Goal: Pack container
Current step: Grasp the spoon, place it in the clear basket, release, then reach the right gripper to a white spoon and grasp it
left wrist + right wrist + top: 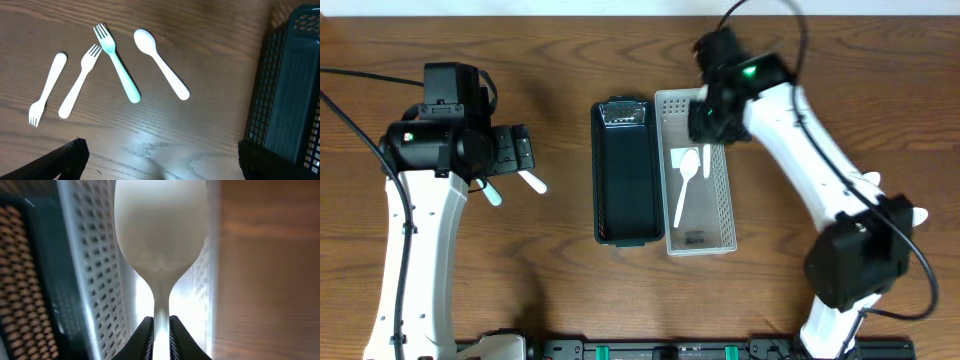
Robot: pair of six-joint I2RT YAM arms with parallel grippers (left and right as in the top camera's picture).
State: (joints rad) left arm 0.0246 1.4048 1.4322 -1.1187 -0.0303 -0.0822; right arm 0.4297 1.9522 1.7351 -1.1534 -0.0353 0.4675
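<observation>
My right gripper is shut on the handle of a white spoon and holds it over the far end of the white perforated basket. Another white spoon lies inside that basket. My left gripper is open and empty above loose cutlery on the table. In the left wrist view this is a white spoon, a mint green fork and two white forks.
A black perforated basket stands lengthwise just left of the white one. It is empty. Bare wooden table lies right of the white basket.
</observation>
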